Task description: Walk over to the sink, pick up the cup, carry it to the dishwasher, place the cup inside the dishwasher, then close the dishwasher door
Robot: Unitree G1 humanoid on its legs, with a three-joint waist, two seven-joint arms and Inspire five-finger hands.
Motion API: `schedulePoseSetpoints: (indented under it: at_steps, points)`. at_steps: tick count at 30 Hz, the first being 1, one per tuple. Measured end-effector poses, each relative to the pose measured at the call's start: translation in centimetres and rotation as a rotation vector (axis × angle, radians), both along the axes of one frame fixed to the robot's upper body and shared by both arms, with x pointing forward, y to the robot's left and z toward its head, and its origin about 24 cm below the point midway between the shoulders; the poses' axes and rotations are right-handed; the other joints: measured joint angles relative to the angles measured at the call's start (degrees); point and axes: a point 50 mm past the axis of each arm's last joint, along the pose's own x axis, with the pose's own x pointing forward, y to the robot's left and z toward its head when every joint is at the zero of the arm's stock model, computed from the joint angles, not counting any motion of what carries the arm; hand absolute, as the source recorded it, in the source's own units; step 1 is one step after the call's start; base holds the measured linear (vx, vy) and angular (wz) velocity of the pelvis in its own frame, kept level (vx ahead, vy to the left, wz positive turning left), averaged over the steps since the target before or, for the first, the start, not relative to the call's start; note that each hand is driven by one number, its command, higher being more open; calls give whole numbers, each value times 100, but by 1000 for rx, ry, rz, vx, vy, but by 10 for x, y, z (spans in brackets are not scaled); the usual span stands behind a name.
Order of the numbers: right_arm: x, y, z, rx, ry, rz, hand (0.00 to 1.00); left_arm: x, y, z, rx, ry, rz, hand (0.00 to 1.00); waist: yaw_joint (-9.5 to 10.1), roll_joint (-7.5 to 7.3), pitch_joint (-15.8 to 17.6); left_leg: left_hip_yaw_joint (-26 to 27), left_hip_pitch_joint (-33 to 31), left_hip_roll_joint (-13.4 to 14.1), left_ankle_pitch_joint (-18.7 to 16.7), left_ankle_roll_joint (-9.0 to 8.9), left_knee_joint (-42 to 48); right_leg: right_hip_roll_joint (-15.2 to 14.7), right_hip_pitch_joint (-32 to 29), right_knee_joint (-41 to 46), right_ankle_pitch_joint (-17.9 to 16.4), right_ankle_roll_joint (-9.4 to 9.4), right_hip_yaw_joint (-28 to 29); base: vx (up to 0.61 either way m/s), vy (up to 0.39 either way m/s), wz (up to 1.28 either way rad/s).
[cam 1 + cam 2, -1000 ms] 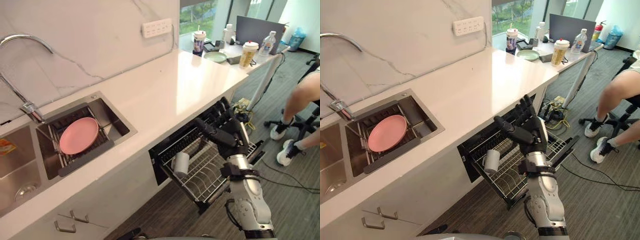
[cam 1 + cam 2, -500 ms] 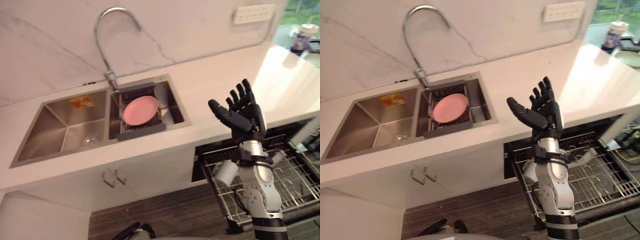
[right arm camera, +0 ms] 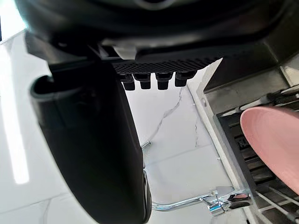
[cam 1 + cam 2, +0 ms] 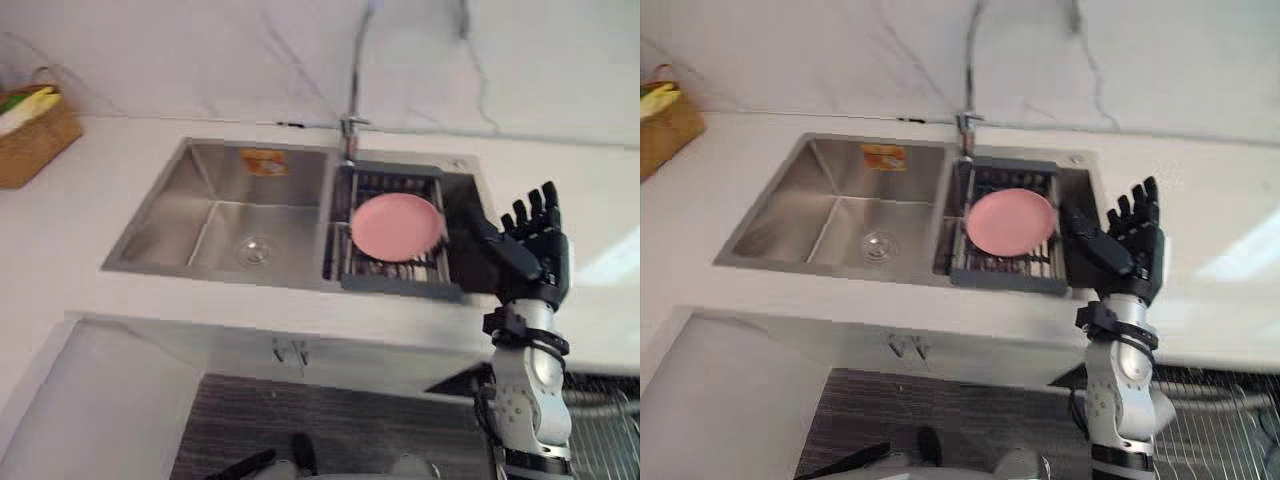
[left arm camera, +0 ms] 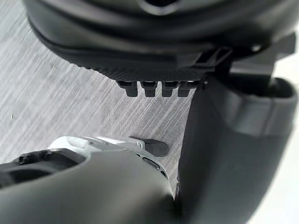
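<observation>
Now right hand (image 4: 533,255) spread, empty, above counter (image 4: 250,306) edge beside sink (image 4: 165,215) rim; left hand (image 5: 159,37) relaxed, empty

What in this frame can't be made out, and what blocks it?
Faucet: top cut off by the upper edge, both eye views.
Dishwasher rack: cut by the lower right corner, eye views; contents hidden.
Basket: cut by the left edge, eye views; contents blurred.
Sink: right end behind the right hand, eye views.
</observation>
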Motion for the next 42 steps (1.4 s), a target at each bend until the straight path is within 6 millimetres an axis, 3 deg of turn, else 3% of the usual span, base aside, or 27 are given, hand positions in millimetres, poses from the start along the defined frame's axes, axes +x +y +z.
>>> schedulePoseSetpoints:
  at_steps: [1, 2, 3, 5, 7, 13, 14, 19, 22, 26, 31, 37, 42]
  points:
    - [-1, -2, 0, 0, -5, -9, 100, -2, 0, 0, -10, 4, 1, 100, 0, -45, -23, -1, 15, -10, 1, -2, 59, 7, -89, -194, 53, -11, 48, 272, -157, 87]
    - [-3, -3, 1, -1, -22, -23, 100, -7, 5, 0, -16, 11, 2, 100, 6, -234, -104, -14, 5, -85, -57, -118, 211, 9, -190, -912, 705, -72, 120, 177, -145, 46]
    - [-3, -3, 2, -1, -36, -26, 100, -8, 11, 1, -12, 3, 2, 100, 25, -361, -136, -29, 33, -146, -106, -190, 237, -53, -251, -1095, 933, -3, 155, 238, -224, 36]
    - [-1, -5, 9, 2, -74, -61, 100, -13, 9, 1, -37, -18, -1, 100, 64, -295, -209, 15, 74, 103, -204, -408, 269, 204, 49, -1536, 922, -7, 130, 218, -218, -2]
    - [-3, -11, 10, 5, -73, -114, 100, -13, 8, 1, -54, -39, -22, 100, 66, -300, -206, 52, 191, 251, -258, -493, 228, 391, 254, -1794, 972, -75, 117, 152, -153, -16]
    - [-19, -39, 16, 1, -113, -263, 100, -13, 5, 0, -60, -52, -110, 100, 20, -287, -216, 280, 533, 348, -373, -578, 163, 575, 706, -2329, 1167, -81, 319, 67, -32, -21]
    - [-15, -30, 13, -104, -74, -57, 100, -15, -3, -3, -68, -26, -172, 100, -234, -27, -236, 508, 679, 366, -459, -524, 153, 647, 974, -2791, 1434, -51, 436, 4, 10, -12]
    - [-14, -27, 12, -102, -72, -45, 100, -16, -5, -3, -73, -24, -174, 100, -227, 24, -267, 477, 639, 365, -461, -523, 150, 643, 954, -2790, 1433, -51, 412, 0, 0, 2]
    - [-9, -13, 7, -63, -61, 22, 100, -13, -5, -3, -40, -10, -156, 100, -218, 32, -265, 328, 468, 363, -459, -523, 192, 618, 865, -2779, 1431, -54, 239, -14, -12, 21]
    - [-3, 17, -11, 14, 9, 135, 100, 2, -9, 0, -9, -9, -134, 100, 97, 31, -253, 153, 126, 387, -459, -521, 418, 571, 682, -2702, 1364, -86, -32, -29, -33, 36]
    - [4, 26, -38, 10, 181, 203, 100, 5, -10, 1, -17, -20, -136, 100, 258, 17, -240, 190, 46, 450, -463, -535, 607, 521, 659, -2404, 1128, -50, -226, 3, -46, 25]
    - [6, 13, -36, -354, 294, 342, 100, 2, -5, 1, 15, -7, -197, 100, 138, -14, -219, 779, 271, 503, -554, -677, 612, 581, 527, -2276, 1124, -52, 276, 13, 0, -49]
    - [8, 3, -26, -558, 320, 408, 100, 1, 3, 2, 40, 2, -209, 100, 47, -179, -222, 911, 349, 543, -599, -667, 609, 635, 538, -2307, 1131, -50, 378, -30, 1, -14]
